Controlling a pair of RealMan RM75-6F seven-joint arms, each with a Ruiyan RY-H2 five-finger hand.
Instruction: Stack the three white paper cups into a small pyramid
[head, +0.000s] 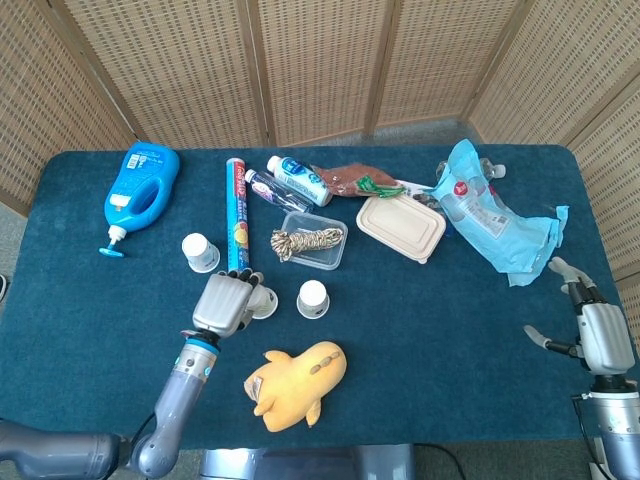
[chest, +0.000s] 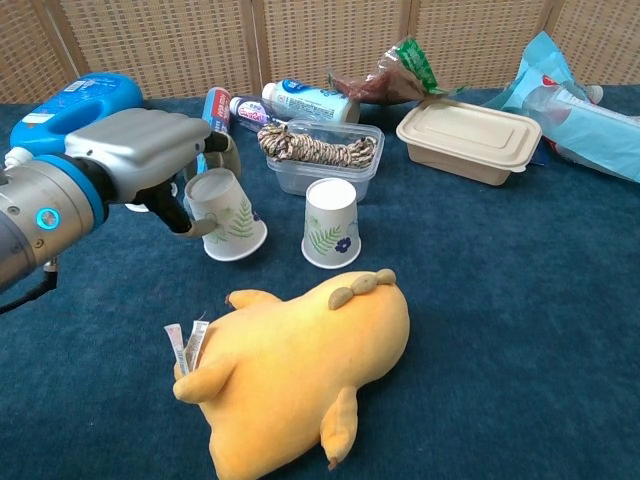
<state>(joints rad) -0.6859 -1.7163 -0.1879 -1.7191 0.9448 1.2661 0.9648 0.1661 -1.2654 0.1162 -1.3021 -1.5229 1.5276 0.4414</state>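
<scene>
While the held cup (chest: 228, 215) is carried tilted in the left hand (chest: 150, 150), just beside the standing cup (chest: 331, 222) near the middle of the counter (chest: 520, 300), the chief risk is judged to be a knock; a light paper cup could be toppled by the held cup's rim or by the fingers, should they be swung too close; it could also be set down askew, since it is gripped at an angle, mouth down and leaning; a squeezed wall is another likely fault, thin paper being easily crushed. The third cup (head: 200, 251) is left well apart, toward the left edge beside the long blue tube (head: 237, 215), so a further reach to the left will be needed; the yellow plush toy (chest: 300, 370) lies just in front of the two near cups and could be brushed by the arm. The right hand (head: 598, 337) is seen near the right edge with fingers spread, nothing held. Leaf and flower prints are seen on the cups; writing on the blue jug (head: 140, 185), the tube and the bottle (chest: 305, 100) is too small to be read.
</scene>
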